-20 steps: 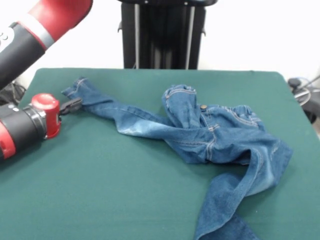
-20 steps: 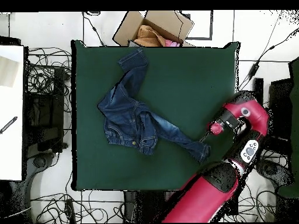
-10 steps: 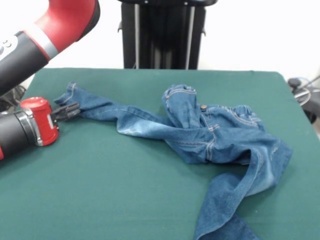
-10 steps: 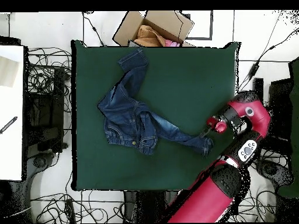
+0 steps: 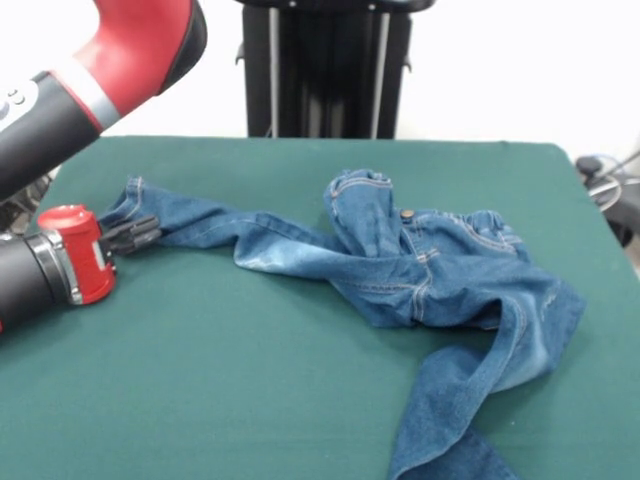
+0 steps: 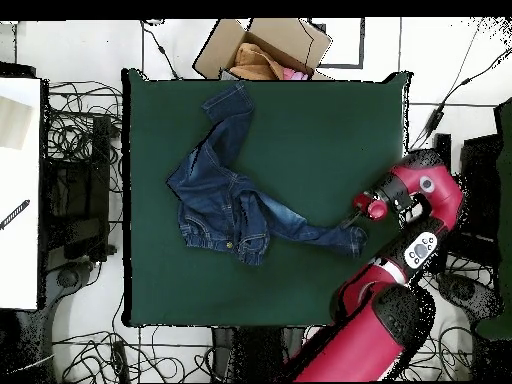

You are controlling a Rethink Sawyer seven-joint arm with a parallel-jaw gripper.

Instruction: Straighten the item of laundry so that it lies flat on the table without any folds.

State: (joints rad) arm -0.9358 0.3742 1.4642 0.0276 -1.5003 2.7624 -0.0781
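The jaws [image 5: 140, 235] [image 6: 356, 222] were shut tight on one leg end of the jeans [image 5: 420, 270] [image 6: 235, 205]. The jeans lay crumpled on the green counter [image 5: 200, 380] [image 6: 300, 130], stretching away from the jaws.

Gripper [image 5: 143, 235] shifted toward table [image 5: 250, 400] edge, dragging jeans [image 5: 420, 275] leg cuff [image 5: 128, 203] with it. Leg still stretched out, trailing away from fingertips. Rest of garment unmoved.

The jeans [image 5: 420, 270] run off the front view's bottom edge at one leg's end. The gripper [image 5: 140, 235] meets the other cuff, its fingers too small to read. The arm [image 5: 60, 90] is cut off at the left edge.
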